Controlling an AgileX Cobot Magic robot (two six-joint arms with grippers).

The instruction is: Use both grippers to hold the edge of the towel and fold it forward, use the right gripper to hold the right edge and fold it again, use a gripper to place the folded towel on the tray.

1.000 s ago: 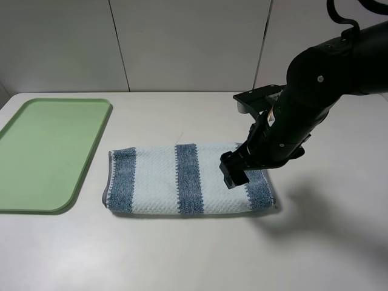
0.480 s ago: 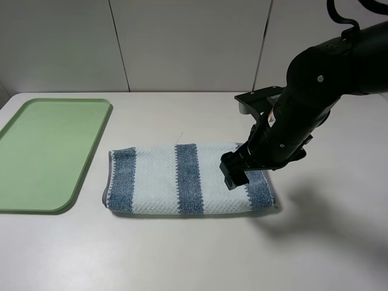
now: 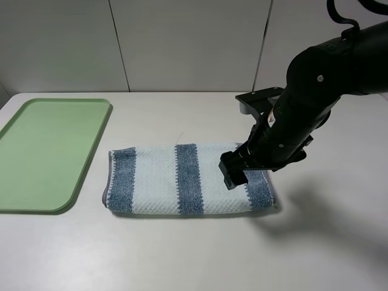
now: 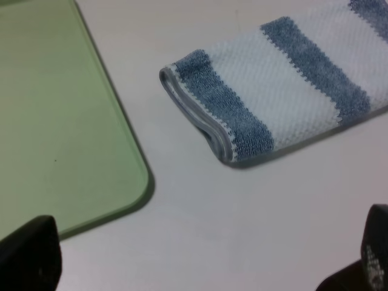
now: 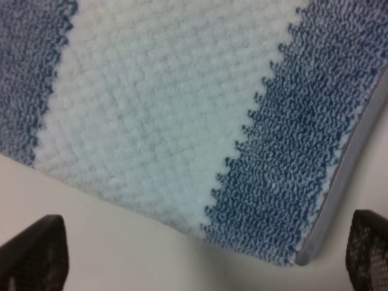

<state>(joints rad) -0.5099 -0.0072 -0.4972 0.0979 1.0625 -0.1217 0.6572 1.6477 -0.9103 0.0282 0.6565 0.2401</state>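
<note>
The striped towel [image 3: 170, 179] lies folded into a long band on the white table, right of the tray [image 3: 48, 151]. My right gripper [image 3: 237, 173] hovers low over the towel's right end with its jaws spread wide and nothing between them. In the right wrist view, the right gripper [image 5: 200, 257] has a dark stripe of the towel [image 5: 151, 121] and the grey hem [image 5: 339, 182] close below it. The left gripper [image 4: 200, 264] is open and empty above bare table, near the towel's [image 4: 291, 91] left end, its hem [image 4: 194, 112] and the tray's corner [image 4: 54, 121]. The left arm is outside the high view.
The light green tray sits at the table's left side, about a hand's width from the towel. The thick black right arm [image 3: 327, 73] reaches in from the upper right. A pale panelled wall [image 3: 182, 42] stands behind the table.
Almost nothing: the right arm has edged very slightly over the towel's right end. The towel and tray lie as before.
</note>
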